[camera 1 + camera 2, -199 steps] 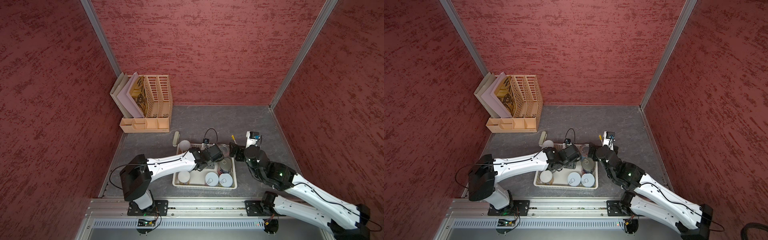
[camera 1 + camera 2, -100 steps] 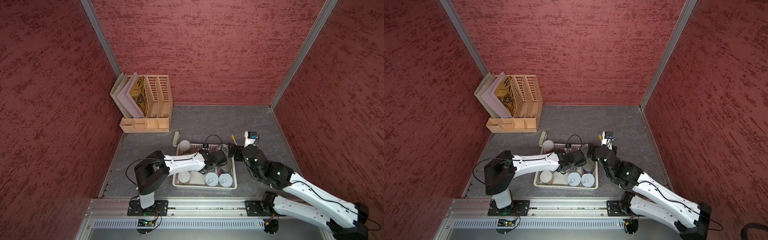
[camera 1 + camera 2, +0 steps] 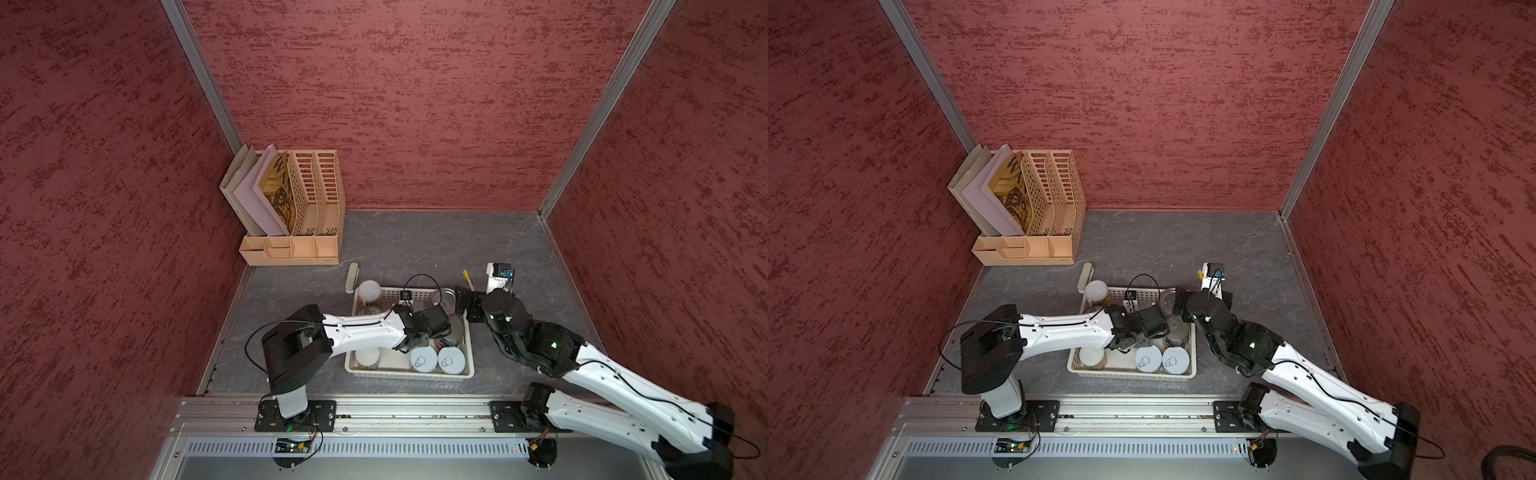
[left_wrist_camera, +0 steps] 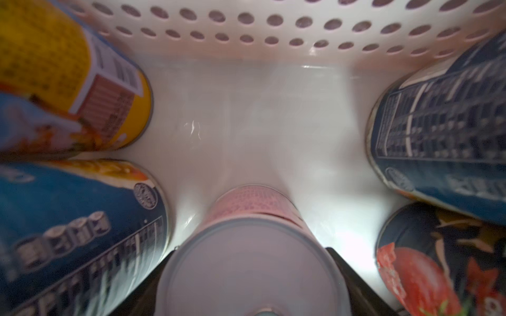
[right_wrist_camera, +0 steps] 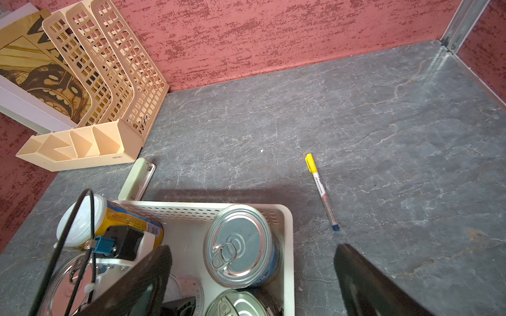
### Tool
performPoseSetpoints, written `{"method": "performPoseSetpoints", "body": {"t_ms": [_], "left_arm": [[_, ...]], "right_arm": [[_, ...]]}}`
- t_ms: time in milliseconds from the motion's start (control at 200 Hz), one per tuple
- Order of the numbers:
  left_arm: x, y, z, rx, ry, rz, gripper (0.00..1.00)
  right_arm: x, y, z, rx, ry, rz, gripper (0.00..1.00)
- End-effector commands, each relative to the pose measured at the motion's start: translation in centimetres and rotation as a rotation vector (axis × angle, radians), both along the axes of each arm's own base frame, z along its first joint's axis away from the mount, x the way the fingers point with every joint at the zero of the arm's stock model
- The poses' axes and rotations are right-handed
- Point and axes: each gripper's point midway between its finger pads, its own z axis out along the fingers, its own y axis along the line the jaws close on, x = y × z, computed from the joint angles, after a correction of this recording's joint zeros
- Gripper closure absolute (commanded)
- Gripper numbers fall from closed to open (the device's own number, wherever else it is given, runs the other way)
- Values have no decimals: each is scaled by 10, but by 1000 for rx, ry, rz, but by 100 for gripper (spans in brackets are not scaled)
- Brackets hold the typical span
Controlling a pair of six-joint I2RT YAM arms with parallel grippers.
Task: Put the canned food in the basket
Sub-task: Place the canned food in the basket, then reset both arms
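The left wrist view is close and blurred. It shows the left gripper [image 4: 252, 253] clamped on a pink-labelled can [image 4: 254, 208] with a white lid, upright inside the basket [image 4: 246, 30]. I cannot tell whether the can's base touches the floor. Only the inner edges of the fingers [image 4: 353, 273] show; the frame cuts off the rest. A yellow-labelled can [image 4: 68, 68], blue-labelled ones and a tomato-pictured can [image 4: 427, 273] stand around it, all cropped.

In both top views the left arm [image 3: 365, 330] lies across the basket, and its black wrist hides that grip and the pink can completely.

Against a second ago, the arm's elbow has swung nearer the basket and the wrist sits lower among the cans. The three white-lidded cans [image 3: 423, 359] along the near wall have not shifted.

The right gripper [image 5: 253, 246] hangs with its jaws wide apart and nothing between them. One finger is over the basket's far right corner, the other past the rim above the table [image 5: 383, 136]. Only its wrist view shows the pull tab on the metal-topped can [image 5: 246, 232] and the whole yellow-capped pen [image 5: 321, 191], which lies near the basket but apart from it.
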Motion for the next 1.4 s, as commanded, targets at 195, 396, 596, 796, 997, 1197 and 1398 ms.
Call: {"method": "performPoseSetpoints", "body": {"t_ms": [195,396,596,796,997,1197,1398], "left_arm": [[-20,24,-5,97,6,45,79],[-19,25,-6,83,-10,45,50],[-10,18,5,36,-39,4,26],[7,10,22,-63,-65,-40,7],[10,7,50,-106,-96,-61,0],[13,2,86,-141,-133,-92,0],[19,5,169,-281,-303,-153,0]], "right_arm": [[6,5,5,28,-5,0,2],[8,6,2,21,2,-4,2],[7,4,3,29,-3,-6,2],[6,3,4,35,-7,-4,2],[6,3,5,37,-8,-3,2],[5,-2,10,44,-18,-11,2],[0,-22,25,56,-79,-56,2]]}}
